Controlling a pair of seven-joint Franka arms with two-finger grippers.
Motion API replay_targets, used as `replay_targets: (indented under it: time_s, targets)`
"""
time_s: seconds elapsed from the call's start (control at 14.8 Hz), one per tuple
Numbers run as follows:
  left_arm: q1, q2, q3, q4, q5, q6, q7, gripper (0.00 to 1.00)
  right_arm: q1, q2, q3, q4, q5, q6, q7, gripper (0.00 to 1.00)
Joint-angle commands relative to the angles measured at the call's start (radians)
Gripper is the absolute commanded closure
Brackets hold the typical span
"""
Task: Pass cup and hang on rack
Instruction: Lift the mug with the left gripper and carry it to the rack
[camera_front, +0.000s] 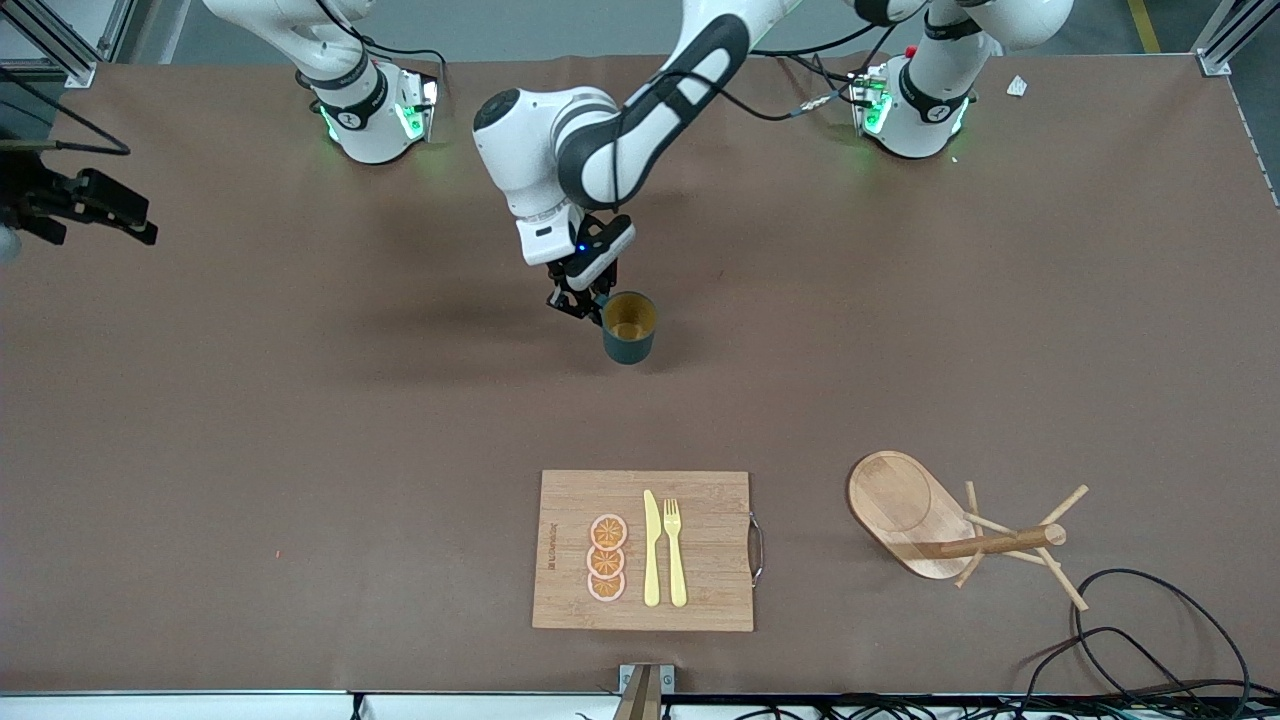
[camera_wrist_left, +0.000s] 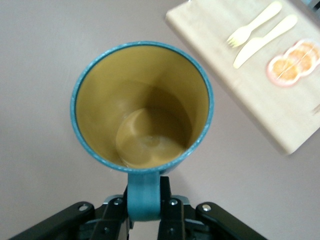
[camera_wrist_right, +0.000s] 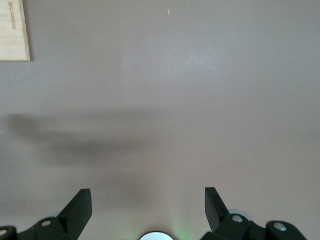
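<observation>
Small dark teal mug (camera_front: 629, 328) with loop handle and yellowish-tan interior, upright over mid brown worktop (camera_front: 300, 420), at 12 o'clock from the bamboo cutting board (camera_front: 644, 550). Left claw (camera_front: 578, 303) clenched on its handle; the left wrist view and the front view show this grip. Right claw (camera_wrist_right: 148, 206), waiting, spread wide. Light wooden mug tree (camera_front: 950, 528) at 4 o'clock.

The left arm reaches toward the desk's middle; its hand (camera_front: 590, 300) is clamped, fingers (camera_wrist_left: 116, 216) pinching. The right hand (camera_wrist_right: 148, 207) waits raised, fingers spread.
</observation>
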Motion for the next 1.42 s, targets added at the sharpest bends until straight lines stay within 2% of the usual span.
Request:
replay_targets:
  time_s: [0.0, 0.41, 0.68, 1.08, 1.35]
  targets:
    - [0.070, -0.114, -0.005, -0.026, -0.096, -0.012, 0.085, 1.00, -0.008, -0.080, 0.006, -0.101, 0.018, 0.035, -0.012, 0.00]
    - [0.278, -0.248, -0.005, -0.029, -0.369, -0.012, 0.346, 1.00, -0.014, -0.078, -0.002, -0.091, 0.065, 0.058, -0.015, 0.00]
    - [0.446, -0.300, -0.008, -0.028, -0.596, -0.010, 0.548, 1.00, -0.012, -0.078, -0.003, -0.091, 0.054, 0.061, -0.036, 0.00]
    - [0.665, -0.311, -0.009, -0.026, -0.939, -0.009, 0.797, 1.00, -0.002, -0.076, 0.004, -0.088, -0.001, 0.056, -0.059, 0.00]
    - [0.797, -0.303, -0.008, -0.031, -1.166, -0.012, 0.958, 1.00, -0.002, -0.076, 0.004, -0.087, 0.005, 0.056, -0.052, 0.00]
